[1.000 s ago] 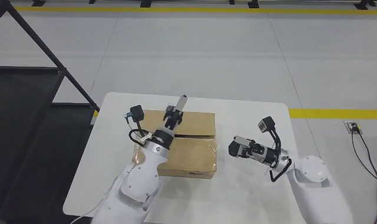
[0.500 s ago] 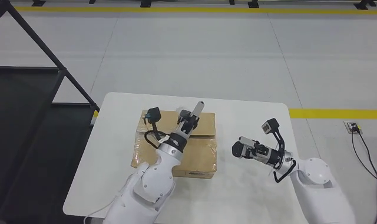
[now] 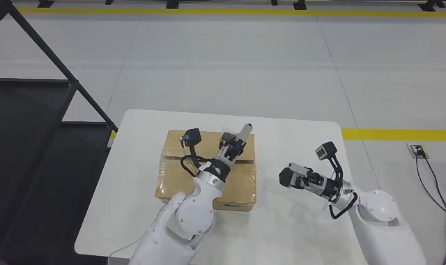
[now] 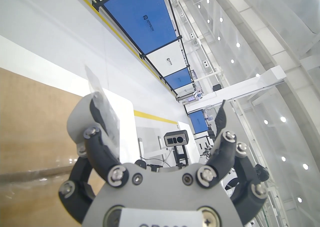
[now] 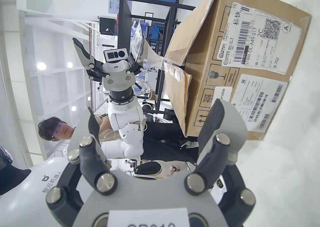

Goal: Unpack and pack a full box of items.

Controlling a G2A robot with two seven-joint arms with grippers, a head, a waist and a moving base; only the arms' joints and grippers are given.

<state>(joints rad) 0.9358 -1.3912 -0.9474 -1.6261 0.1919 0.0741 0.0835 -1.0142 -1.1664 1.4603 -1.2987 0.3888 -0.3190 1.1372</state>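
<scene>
A taped cardboard box (image 3: 240, 185) lies on the white table (image 3: 300, 143); its labelled side (image 5: 250, 50) faces my right wrist. My left gripper (image 3: 237, 133) hovers over the box top's far right part, open, fingers spread wide (image 4: 153, 105). A strip of clear tape (image 4: 102, 105) clings to one finger and stretches back to the box's top seam (image 5: 147, 55). The brown box top (image 4: 30, 113) lies below it. My right gripper (image 3: 284, 176) hangs open and empty (image 5: 155, 113) just right of the box, pointing at its side.
Bare table surface lies right of the box and along the far edge. A black metal frame (image 3: 49, 118) stands off the table's left side. The top flaps at the seam (image 5: 175, 68) are slightly lifted.
My left gripper has swept right across the box top, drawing the tape strip along with it. My right gripper has drifted slightly right, away from the box.
</scene>
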